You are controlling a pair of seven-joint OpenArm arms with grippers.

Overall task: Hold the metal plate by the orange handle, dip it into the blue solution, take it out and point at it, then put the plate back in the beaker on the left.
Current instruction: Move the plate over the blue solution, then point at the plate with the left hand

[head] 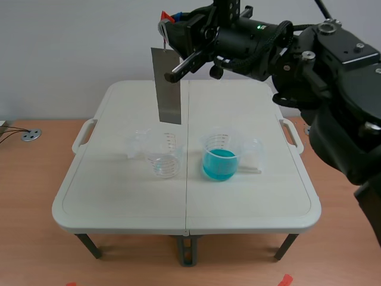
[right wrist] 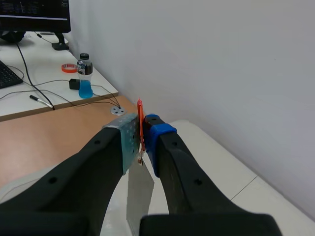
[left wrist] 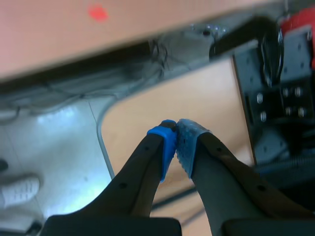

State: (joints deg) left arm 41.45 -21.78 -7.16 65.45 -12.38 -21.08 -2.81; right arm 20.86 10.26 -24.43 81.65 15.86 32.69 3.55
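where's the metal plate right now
Scene view: the metal plate hangs upright from the right gripper, raised over the table, nearest the left beaker.

Grey plate (head: 166, 86) (orange handle (head: 167, 16)), blue solution (head: 219, 163)

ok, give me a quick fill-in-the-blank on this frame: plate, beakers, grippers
1. The right gripper holds the metal plate by its ___ handle.
2. The liquid in the right-hand beaker is ___.
3. The left gripper is shut on ___.

Missing words: orange; blue; nothing.
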